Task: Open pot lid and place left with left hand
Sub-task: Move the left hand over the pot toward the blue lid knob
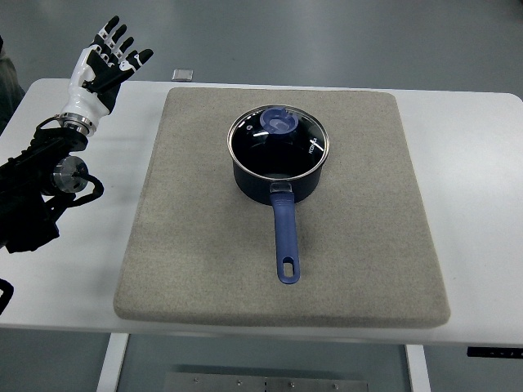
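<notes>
So we're right at the start here, nothing grabbed yet. Our left hand (105, 55) is up at the far left corner of the desk (474, 163), fingers (122, 39) spread wide and holding nothing, well apart from the pot. Right arm isn't in the shot at all.

The blue pot (278, 171) sits near the middle of the grey mat (368, 245), a bit toward the far side, with its long handle (286, 237) pointing back at us. The glass lid (278, 140) is on the pot, blue knob (279, 122) sitting on top.

So step 1 is the reach: we think the hand has to swing right and come down over the knob, then close the fingers around it. The knob looks small, so lining up matters. After that it's lift and set down on the bare mat left of the pot.
</notes>
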Available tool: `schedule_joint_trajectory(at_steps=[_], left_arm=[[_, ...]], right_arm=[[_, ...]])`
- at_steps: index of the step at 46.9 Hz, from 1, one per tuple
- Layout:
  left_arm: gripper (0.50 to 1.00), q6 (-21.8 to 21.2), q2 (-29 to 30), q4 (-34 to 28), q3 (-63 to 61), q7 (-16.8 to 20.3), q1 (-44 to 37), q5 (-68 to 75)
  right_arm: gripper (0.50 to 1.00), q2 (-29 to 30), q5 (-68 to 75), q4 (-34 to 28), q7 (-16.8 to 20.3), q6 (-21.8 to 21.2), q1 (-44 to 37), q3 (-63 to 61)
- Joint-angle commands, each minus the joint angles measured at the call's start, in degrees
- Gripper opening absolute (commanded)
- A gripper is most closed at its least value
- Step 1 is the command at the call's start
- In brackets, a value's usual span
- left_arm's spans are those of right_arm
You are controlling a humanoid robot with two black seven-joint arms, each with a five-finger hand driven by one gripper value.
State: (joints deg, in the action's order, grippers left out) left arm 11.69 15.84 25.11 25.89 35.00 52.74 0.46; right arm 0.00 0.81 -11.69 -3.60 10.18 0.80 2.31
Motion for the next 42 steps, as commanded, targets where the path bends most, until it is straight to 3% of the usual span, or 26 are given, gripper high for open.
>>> schedule_joint_trajectory(at_steps=[1,24,42], left_arm=[[0.992,0.0,-0.1,0.0,0.0,0.0,-0.1,0.0],[0.992,0.8,-0.2,0.5,-0.4,0.0,0.6,0.7],[0.984,0.9,1.0,2.8,-2.0,0.0,7.1,28.4]], right_arm=[[0.917,0.0,0.0,0.0,0.0,-0.1,0.0,0.1],[0.917,0.0,0.0,0.0,0.0,-0.1,0.0,0.0],[0.917,0.0,0.0,0.0,0.0,0.0,0.0,0.1]])
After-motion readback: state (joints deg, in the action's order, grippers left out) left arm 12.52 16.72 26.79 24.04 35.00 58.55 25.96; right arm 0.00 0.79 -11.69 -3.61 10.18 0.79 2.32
